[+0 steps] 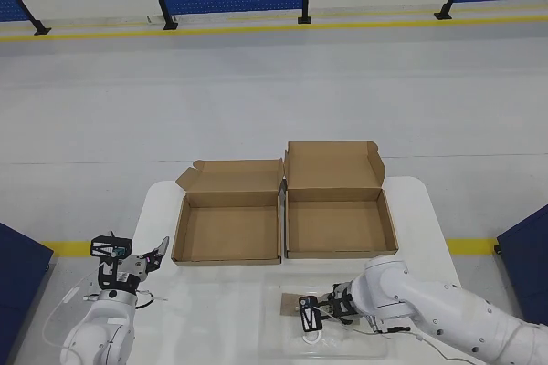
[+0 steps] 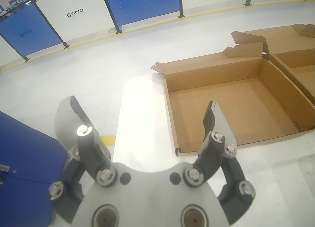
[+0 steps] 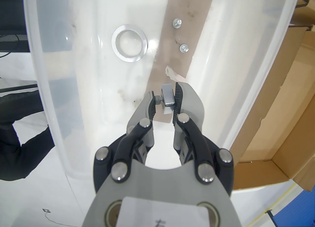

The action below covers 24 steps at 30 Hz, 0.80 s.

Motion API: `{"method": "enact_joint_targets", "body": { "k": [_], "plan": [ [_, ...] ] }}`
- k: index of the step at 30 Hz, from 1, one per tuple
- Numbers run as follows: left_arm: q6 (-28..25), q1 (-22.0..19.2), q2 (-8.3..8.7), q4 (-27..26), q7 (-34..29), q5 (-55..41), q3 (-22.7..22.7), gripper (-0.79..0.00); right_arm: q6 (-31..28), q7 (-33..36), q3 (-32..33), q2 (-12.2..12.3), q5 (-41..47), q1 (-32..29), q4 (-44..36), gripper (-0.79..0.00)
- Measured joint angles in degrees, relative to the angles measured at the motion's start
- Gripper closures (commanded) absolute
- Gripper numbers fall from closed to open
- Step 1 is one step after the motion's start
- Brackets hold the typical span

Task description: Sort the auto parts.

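One shiny blocky metal part sits pinched in right gripper over translucent tub; left gripper gapes.

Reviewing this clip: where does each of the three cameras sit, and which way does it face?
Top view: above the arms, facing down at the white table, the left-hand box, the right-hand box, the left arm and the right arm.
Left wrist view: on the left wrist, facing across the table into the left-hand box; its open left tool shows.
Right wrist view: on the right wrist, facing down into the clear bin; the right tool grips a metal part.
Shared: top and left wrist views both show the left-hand box.
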Motion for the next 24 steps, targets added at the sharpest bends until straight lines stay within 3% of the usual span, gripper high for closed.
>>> {"method": "enact_joint_targets", "body": {
  "k": [5,14,19,24],
  "plan": [
    [0.00,0.00,0.00,0.00,0.00,0.00,0.00,-0.785,-2.84,-7.87,3.63,0.91,5.14,-0.77,3.58,0.000],
    [0.00,0.00,0.00,0.00,0.00,0.00,0.00,-0.785,-20.26,-26.38,15.29,6.37,19.06,-6.49,12.28,0.000],
    [0.00,0.00,0.00,0.00,0.00,0.00,0.00,-0.785,-20.34,-33.11,17.11,8.64,22.73,-9.54,10.98,0.000],
    [0.00,0.00,0.00,0.00,0.00,0.00,0.00,-0.785,-20.34,-33.03,17.10,8.68,22.79,-9.54,10.99,0.000]
  ]
}}
